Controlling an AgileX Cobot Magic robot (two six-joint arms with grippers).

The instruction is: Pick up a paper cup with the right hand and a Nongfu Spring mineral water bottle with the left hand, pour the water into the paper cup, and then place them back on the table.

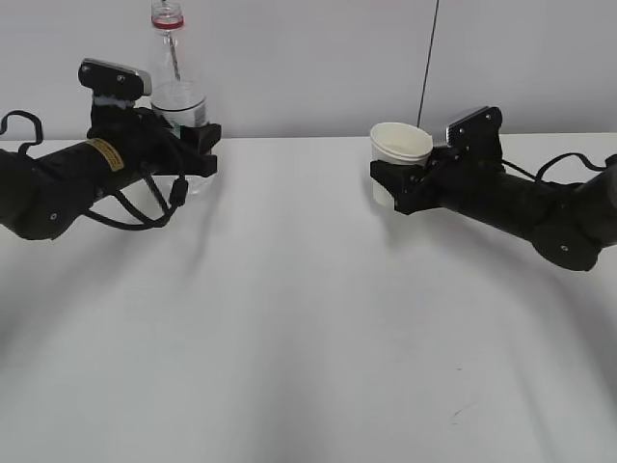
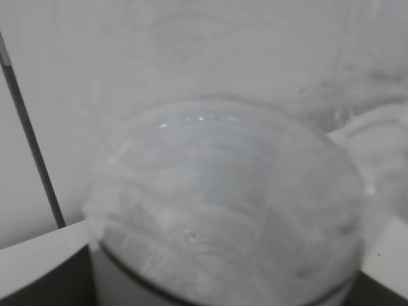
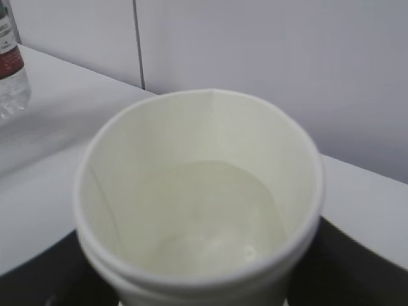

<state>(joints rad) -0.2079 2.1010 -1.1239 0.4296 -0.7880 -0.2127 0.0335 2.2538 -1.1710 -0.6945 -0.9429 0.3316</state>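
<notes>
The Nongfu Spring mineral water bottle (image 1: 176, 92) is upright at the far left, its red neck ring at the top. My left gripper (image 1: 193, 147) is shut on its lower body. In the left wrist view the bottle (image 2: 223, 204) fills the frame, blurred. The paper cup (image 1: 399, 154) is upright right of centre, and my right gripper (image 1: 400, 181) is shut on its lower half. In the right wrist view the cup (image 3: 127, 159) holds clear water (image 3: 210, 217). I cannot tell whether the bottle and cup rest on the table (image 1: 308, 318) or hang just above it.
A pale wall runs along the back edge of the table, with a thin black cable (image 1: 429, 58) hanging down it. A small dark scratch (image 1: 461, 413) marks the front right of the tabletop. The bottle's base also shows in the right wrist view (image 3: 9, 70).
</notes>
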